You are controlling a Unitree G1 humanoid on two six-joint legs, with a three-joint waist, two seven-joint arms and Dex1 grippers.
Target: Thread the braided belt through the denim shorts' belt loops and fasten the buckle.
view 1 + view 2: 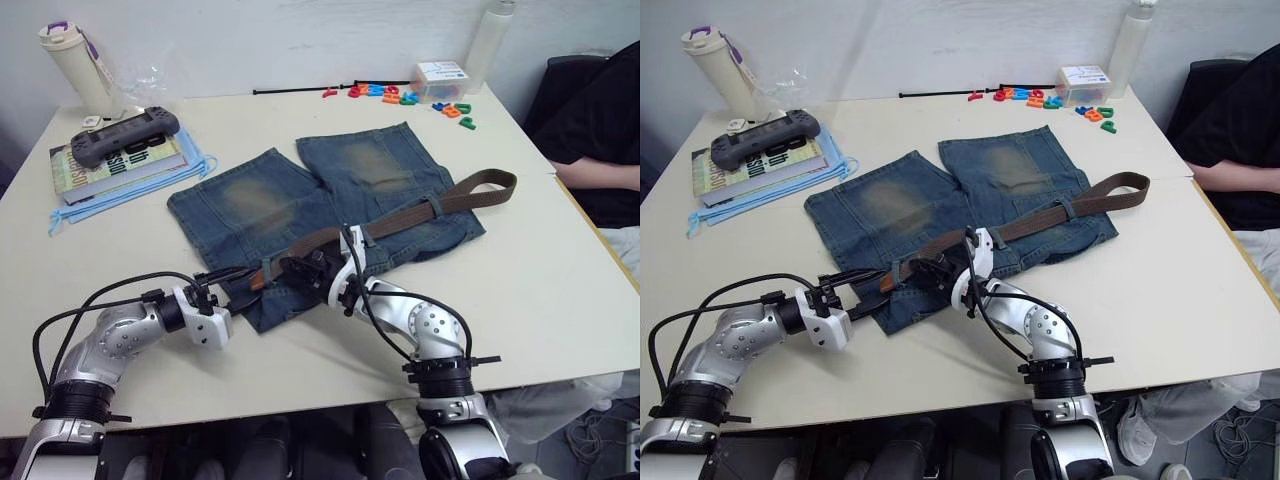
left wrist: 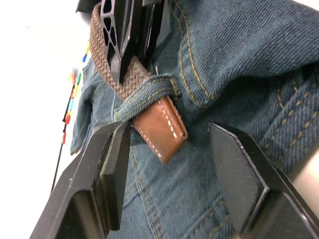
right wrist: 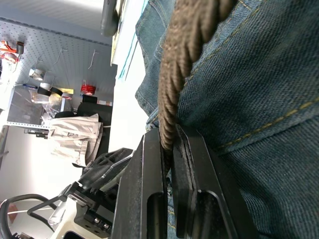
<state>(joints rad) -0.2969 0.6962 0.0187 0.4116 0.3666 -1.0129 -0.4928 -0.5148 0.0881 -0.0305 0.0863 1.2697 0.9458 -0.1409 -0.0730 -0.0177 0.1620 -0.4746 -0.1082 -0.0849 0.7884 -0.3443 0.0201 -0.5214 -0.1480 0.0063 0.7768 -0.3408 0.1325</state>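
The belt [image 1: 400, 218] runs along the waistband of the shorts [image 1: 300, 200] on the tabletop [image 1: 560, 290], the right gripper [image 3: 169, 154] clamped on it, its leather tip [image 2: 162, 132] poking through a loop [image 2: 147, 92] straight between the left gripper's [image 2: 167, 164] wide-open fingers, the nearer arm to pull

Denim shorts [image 1: 300, 210]: faded blue, a yellowish worn patch on each leg, mustard-yellow seam stitching.
Braided belt [image 1: 400, 218]: dark brown weave; tan leather tip [image 2: 162, 130] with white stitching, poking from a blue denim belt loop [image 2: 149, 94].
Left gripper [image 2: 169, 189] and right gripper [image 3: 168, 199]: black fingers.
Table [image 1: 560, 290]: cream.
Beyond the shorts: toy letters [image 1: 400, 97] in red, orange, blue and green; thin black cord [image 1: 300, 90].
Left of the shorts: dark grey handheld console [image 1: 125, 135] on a yellow-green book [image 1: 120, 165], over light-blue cloth [image 1: 120, 195]; cream bottle [image 1: 75, 65] with purple trim.
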